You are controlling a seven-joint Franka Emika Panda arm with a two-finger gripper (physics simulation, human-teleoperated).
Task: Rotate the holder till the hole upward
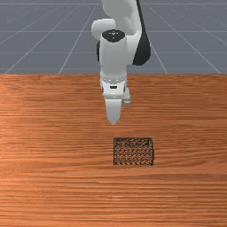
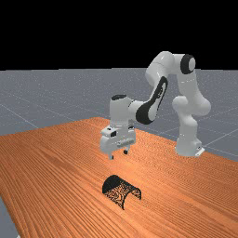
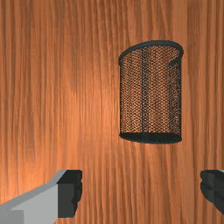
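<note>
My gripper (image 2: 118,155) hangs above the table in the far view, fingers apart and nothing between them. The black mesh holder (image 2: 122,189) lies on its side below it, its dense closed end farther back and its open end toward the camera. In the front view the holder (image 1: 133,151) lies lower and to the right of the gripper, its open end facing right. Seen in the wrist view, the closed end of the holder (image 3: 151,96) is nearer to the gripper (image 3: 141,189), and the rimmed open end points away from it.
The orange-brown wooden table (image 1: 53,177) spreads around the holder on all sides. The arm's base (image 2: 188,142) stands at the table's far side in the far view's right.
</note>
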